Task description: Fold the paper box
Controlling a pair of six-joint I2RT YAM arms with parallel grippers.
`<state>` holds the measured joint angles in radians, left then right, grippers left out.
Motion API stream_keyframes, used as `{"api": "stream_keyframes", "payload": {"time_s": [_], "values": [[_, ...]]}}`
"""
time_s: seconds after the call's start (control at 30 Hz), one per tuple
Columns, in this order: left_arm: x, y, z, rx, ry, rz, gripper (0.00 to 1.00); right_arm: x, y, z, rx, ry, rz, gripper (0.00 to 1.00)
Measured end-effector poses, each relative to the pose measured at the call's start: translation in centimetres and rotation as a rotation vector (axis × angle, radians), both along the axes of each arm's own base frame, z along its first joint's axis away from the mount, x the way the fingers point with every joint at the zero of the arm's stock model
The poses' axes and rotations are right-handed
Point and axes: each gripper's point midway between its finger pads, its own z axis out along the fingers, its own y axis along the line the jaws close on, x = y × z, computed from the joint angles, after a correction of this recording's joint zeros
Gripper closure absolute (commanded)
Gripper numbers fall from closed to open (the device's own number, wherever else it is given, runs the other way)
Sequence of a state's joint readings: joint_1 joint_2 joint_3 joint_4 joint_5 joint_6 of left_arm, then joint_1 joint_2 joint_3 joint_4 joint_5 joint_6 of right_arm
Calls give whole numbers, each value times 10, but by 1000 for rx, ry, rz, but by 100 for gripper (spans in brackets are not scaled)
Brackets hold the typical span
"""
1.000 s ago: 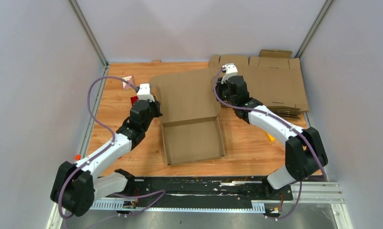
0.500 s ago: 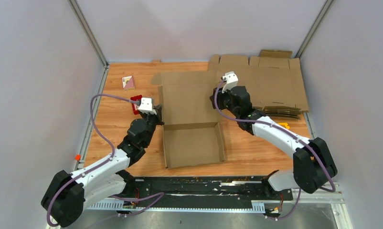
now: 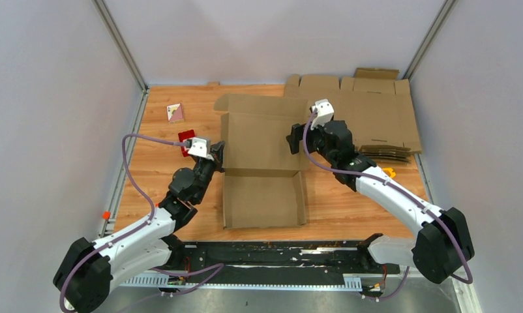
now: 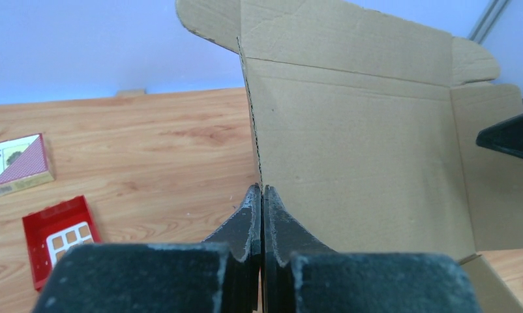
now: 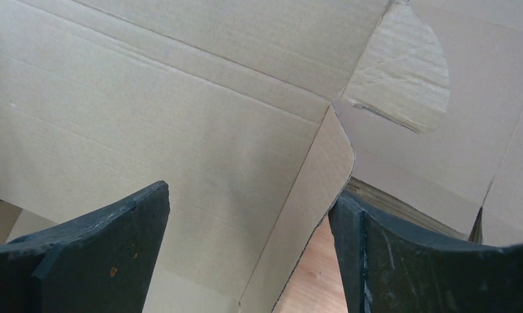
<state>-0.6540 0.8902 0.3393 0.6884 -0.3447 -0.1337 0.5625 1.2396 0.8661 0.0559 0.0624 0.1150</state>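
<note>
1. Now the paper box (image 3: 262, 166) sits mid-bench (image 3: 151, 173), its tray toward 6 o'clock and its lid raised toward 12 o'clock.
2. The left end effector (image 4: 263, 195), fingers pressed together, is at the lid's 9 o'clock edge.
3. The right end effector (image 5: 249, 195) is spread wide at the lid's 3 o'clock side, with the side flap between its fingers.
4. Flat cardboard sheets (image 3: 376, 117) lie at 2 o'clock.
</note>
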Motion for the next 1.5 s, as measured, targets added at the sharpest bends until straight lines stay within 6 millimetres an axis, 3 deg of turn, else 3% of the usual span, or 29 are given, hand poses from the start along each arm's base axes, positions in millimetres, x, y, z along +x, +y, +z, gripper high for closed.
{"api": "stream_keyframes", "payload": {"time_s": [0.2,0.53,0.63,0.83,1.1,1.3,1.5], "values": [[-6,-5,4,5,-35,-38,100,-1,-14,-7,-62,63,-63,4],[-9,-8,3,20,-53,-58,100,43,-46,37,-82,93,-167,3],[-10,-8,4,21,-64,-63,100,54,-38,44,-79,87,-58,0],[-9,-9,-1,36,-72,-64,100,58,-16,35,-91,101,173,1],[-12,-10,-2,40,-96,-76,100,81,23,61,-95,16,417,2],[-13,-11,-1,34,-108,-86,100,87,42,60,-106,24,553,18],[-13,-11,-1,30,-114,-85,100,69,56,39,-135,102,641,56]]}}
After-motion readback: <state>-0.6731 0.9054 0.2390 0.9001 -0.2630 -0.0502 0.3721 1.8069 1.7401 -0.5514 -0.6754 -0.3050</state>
